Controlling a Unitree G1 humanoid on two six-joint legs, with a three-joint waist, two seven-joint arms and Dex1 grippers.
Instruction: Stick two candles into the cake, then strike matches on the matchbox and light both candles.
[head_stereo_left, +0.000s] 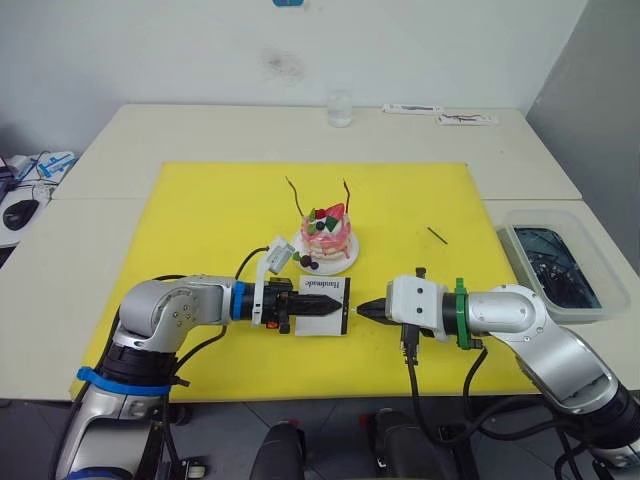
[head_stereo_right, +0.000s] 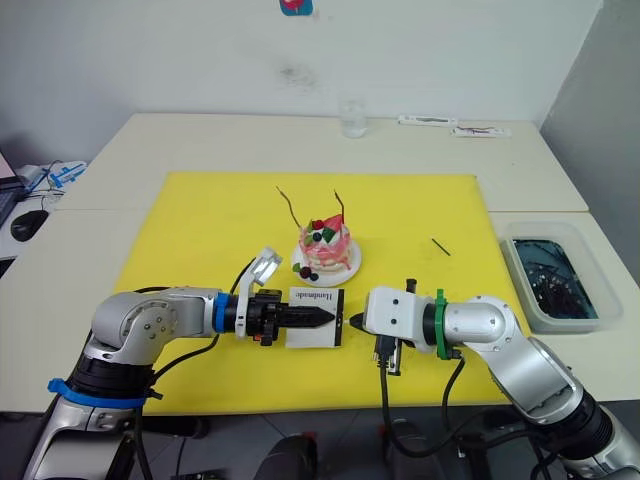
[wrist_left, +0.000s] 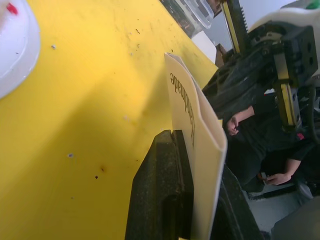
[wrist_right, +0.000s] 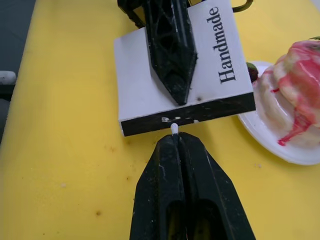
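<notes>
The pink-and-white cake (head_stereo_left: 327, 232) stands on its white plate (head_stereo_left: 346, 262) in the middle of the yellow mat. Both thin candles (head_stereo_left: 296, 194) (head_stereo_left: 346, 190) are stuck in it, unlit. My left gripper (head_stereo_left: 335, 307) is shut on the white matchbox (head_stereo_left: 322, 287), one finger lying across its printed top. The box's black strip (wrist_right: 210, 112) faces my right gripper (head_stereo_left: 362, 309). That gripper is shut on a match whose pale head (wrist_right: 174, 129) touches the strip. Another match (head_stereo_left: 437, 235) lies loose on the mat to the right of the cake.
A clear tub (head_stereo_left: 555, 262) holding dark water sits at the right table edge. A glass (head_stereo_left: 340, 108) and two flat white packets (head_stereo_left: 413, 108) (head_stereo_left: 467, 119) lie at the back. A computer mouse (head_stereo_left: 20, 212) is at the far left.
</notes>
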